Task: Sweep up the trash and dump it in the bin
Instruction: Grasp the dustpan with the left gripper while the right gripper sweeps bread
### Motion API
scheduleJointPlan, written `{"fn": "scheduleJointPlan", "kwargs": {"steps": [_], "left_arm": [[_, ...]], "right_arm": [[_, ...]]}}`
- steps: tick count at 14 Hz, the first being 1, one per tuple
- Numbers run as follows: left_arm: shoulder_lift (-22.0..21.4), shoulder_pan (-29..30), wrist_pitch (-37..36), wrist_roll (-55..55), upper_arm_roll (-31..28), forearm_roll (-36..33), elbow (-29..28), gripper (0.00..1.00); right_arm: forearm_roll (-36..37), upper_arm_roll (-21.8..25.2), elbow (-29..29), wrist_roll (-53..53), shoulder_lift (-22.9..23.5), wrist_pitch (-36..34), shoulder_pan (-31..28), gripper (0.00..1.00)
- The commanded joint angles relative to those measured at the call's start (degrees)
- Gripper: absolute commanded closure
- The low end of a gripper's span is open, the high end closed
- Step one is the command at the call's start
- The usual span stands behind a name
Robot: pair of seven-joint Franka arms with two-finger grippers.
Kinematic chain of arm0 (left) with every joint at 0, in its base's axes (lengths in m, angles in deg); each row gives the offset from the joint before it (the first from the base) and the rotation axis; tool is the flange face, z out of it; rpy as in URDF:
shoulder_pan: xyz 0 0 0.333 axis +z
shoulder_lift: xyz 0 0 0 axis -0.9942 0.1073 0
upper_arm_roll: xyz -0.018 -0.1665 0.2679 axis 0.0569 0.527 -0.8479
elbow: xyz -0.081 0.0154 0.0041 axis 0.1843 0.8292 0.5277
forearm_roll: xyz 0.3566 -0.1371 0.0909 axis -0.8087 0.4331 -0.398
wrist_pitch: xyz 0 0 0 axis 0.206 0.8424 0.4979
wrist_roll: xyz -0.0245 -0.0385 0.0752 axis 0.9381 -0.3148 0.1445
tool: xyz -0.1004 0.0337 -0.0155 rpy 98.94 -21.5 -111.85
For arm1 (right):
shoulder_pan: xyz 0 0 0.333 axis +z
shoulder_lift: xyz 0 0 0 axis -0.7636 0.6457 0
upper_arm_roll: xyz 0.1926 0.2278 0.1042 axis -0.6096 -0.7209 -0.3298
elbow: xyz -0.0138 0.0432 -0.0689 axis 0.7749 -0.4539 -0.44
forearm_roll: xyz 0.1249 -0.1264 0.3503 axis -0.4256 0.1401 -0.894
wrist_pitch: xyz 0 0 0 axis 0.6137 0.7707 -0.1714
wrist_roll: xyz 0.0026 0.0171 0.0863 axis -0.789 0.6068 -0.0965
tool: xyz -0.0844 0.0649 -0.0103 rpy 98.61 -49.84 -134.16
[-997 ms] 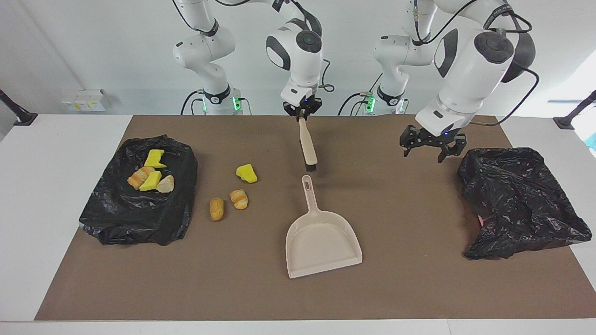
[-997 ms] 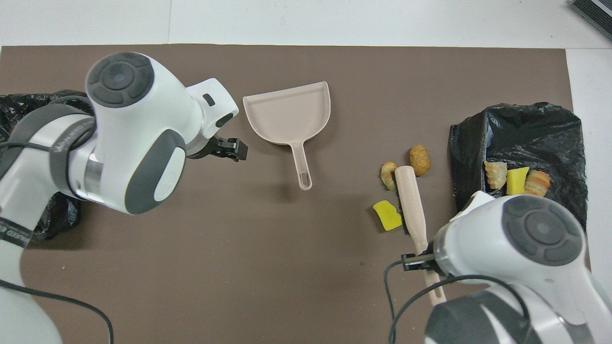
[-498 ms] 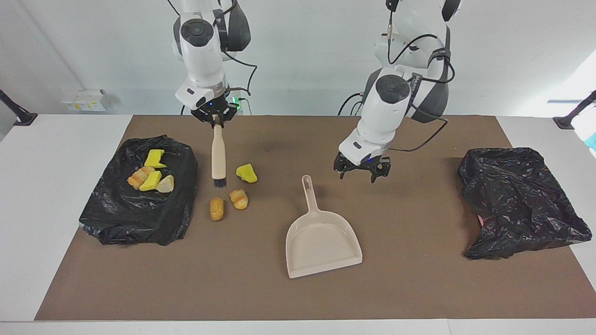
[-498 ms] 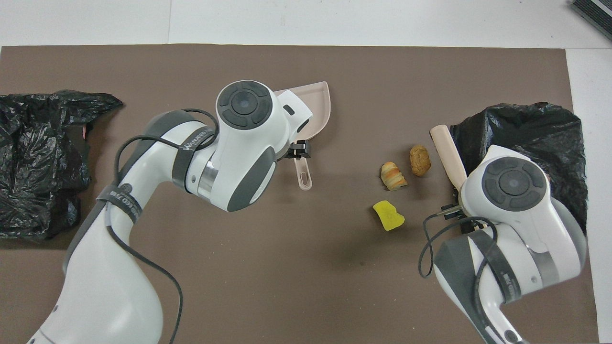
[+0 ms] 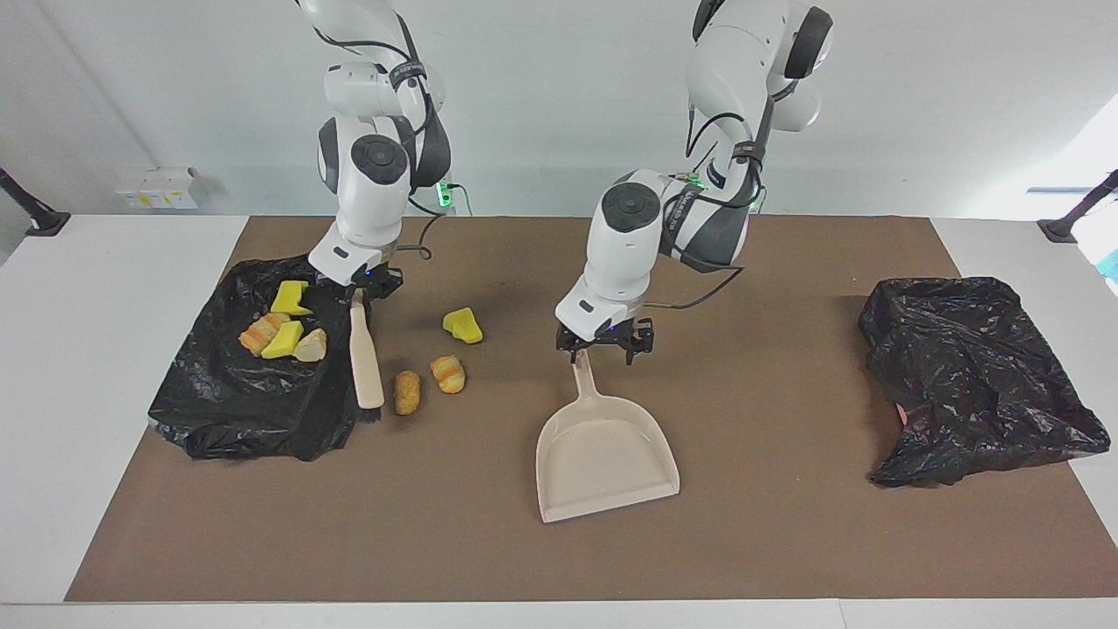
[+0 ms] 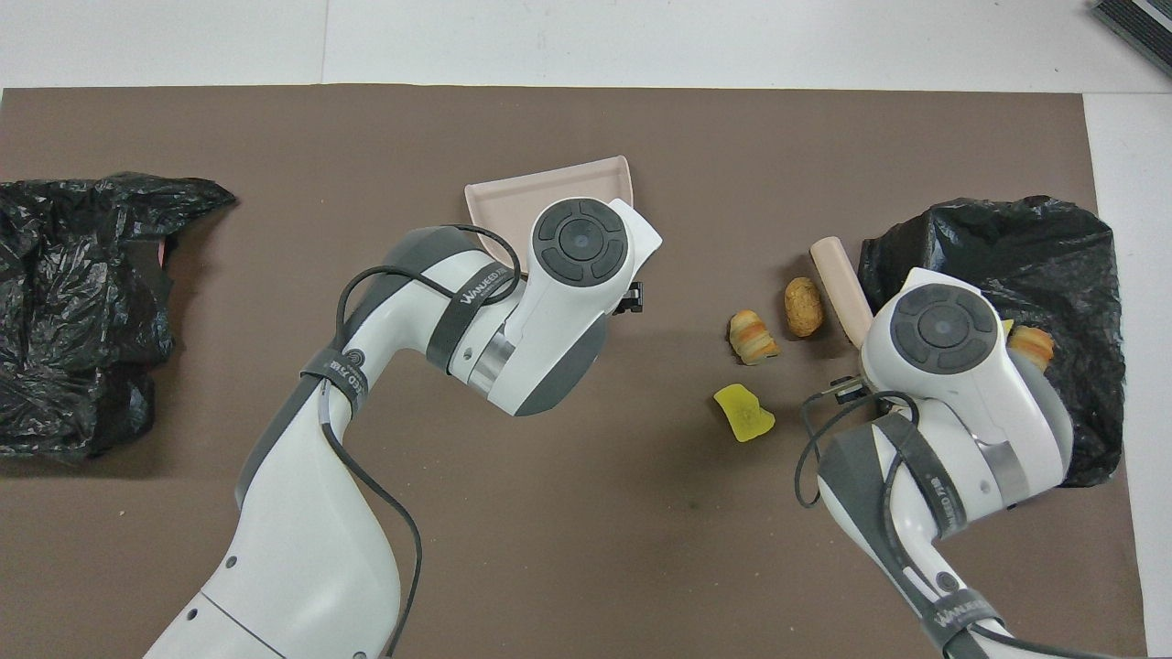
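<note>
Facing view first: the brown mat [image 5: 786, 542] covers most of the table. On it, two black bags. The crumpled bag [image 5: 978, 380] sits at the left arm's end, well apart from both grippers. The flatter bag [image 5: 253, 393] sits at the right arm's end, right under and beside the right gripper [image 5: 362, 288], with four scraps [image 5: 284, 332] resting on top of it.

Left arm comes in folded, elbow up, forearm slanting down over the middle of the mat. Its left gripper [image 5: 603, 342] points straight down over the top end of the beige dustpan [image 5: 603, 459] handle, fingers spread, one on each side of the handle and not pinching it as far as I can see. The pan lies flat just under that gripper, with its wide mouth pointing away from the robots.

Right arm stands nearly upright with the wrist tipped down, and its gripper is pinched on the end of the brush [image 5: 365, 362]. The brush angles down from it, bristles by the bag's edge.

Three loose scraps lie between the two grippers: a brown nugget [image 5: 406, 391] just beside the bristles, a striped pastry piece [image 5: 448, 373] next to it, and a yellow chunk [image 5: 462, 325] closer to the robots.
</note>
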Motion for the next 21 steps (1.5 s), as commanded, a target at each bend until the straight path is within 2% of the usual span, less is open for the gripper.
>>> {"fn": "scheduleJointPlan", "kwargs": {"steps": [1, 2, 3, 4, 6, 7, 8, 9, 10, 11, 13, 14, 16, 18, 19, 21], "left_arm": [[-0.1, -1.4, 0.0, 2.5, -0.8, -1.2, -0.4, 0.43], [-0.1, -1.2, 0.2, 2.5, -0.7, -1.2, -0.4, 0.61], [-0.2, -1.2, 0.1, 2.4, -0.7, -1.3, -0.4, 0.85], [-0.1, -1.2, 0.4, 2.4, -0.7, -1.2, -0.8, 0.91], [-0.3, -1.2, 1.2, 2.4, -0.7, -1.2, -2.0, 0.9], [-0.3, -1.0, 1.2, 2.4, -0.7, -0.9, -2.0, 0.74], [-0.3, -0.7, 1.2, 2.6, -0.7, -0.6, -2.0, 0.34], [-0.3, -0.6, 1.3, 2.8, -0.6, -0.5, -2.0, 0.25], [-0.3, -0.6, 1.3, 2.9, -0.6, -0.4, -2.1, 0.26], [-0.3, -0.6, 1.4, 2.9, -0.6, -0.4, -2.1, 0.29], [-0.4, -0.5, 1.8, 2.6, -0.7, -0.4, -2.4, 0.88], [-0.4, -0.3, 1.7, 1.9, -0.6, -0.4, -2.2, 1.0], [-0.5, 0.3, 1.0, 1.2, -0.6, -0.4, -2.5, 1.0], [-1.3, 0.8, 0.5, -1.2, -0.6, -0.4, -2.6, 1.0], [-2.8, 2.4, -0.4, -4.7, -0.5, -0.3, -3.2, 1.0], [-6.7, 5.6, -2.6, -18.9, -0.6, -0.1, -5.3, 1.0]], "right_arm": [[-3.0, -0.4, -0.1, 0.4, -0.1, -1.8, 2.9, 1.0], [-4.9, -0.4, -0.4, 0.3, 0.1, -1.8, 3.6, 1.0], [-7.4, -0.4, -0.3, 0.3, 0.1, -2.4, 4.8, 1.0], [-9.0, -0.4, 0.4, 0.7, 0.2, -3.7, 6.2, 1.0], [-12.7, -0.3, 2.7, 3.3, 0.5, -7.2, 9.2, 1.0], [-11.9, 0.1, 3.4, 4.4, -0.6, -9.1, 9.7, 1.0], [-11.8, 0.6, 4.2, 4.4, -2.4, -9.9, 7.7, 1.0], [-11.8, 0.7, 4.3, 4.6, -3.8, -10.5, 5.0, 1.0], [-11.9, 0.7, 4.3, 5.3, -5.2, -10.5, 3.3, 1.0], [-11.9, 1.0, 4.2, 7.2, -6.0, -11.0, 2.9, 1.0], [-11.7, 1.0, 3.0, 8.2, -8.6, -14.9, 2.0, 1.0], [-11.4, 1.0, 0.6, 8.3, -10.4, -15.2, 2.0, 1.0], [-11.7, 0.7, -4.6, 10.1, -13.7, -14.2, 1.5, 1.0], [-12.6, 0.5, -6.0, 10.3, -13.4, -14.1, 2.7, 1.0], [-12.7, 0.5, -6.4, 10.4, -12.6, -13.9, 3.7, 1.0], [-12.7, 0.5, -8.3, 14.2, -11.0, -11.4, 6.2, 1.0]]}}
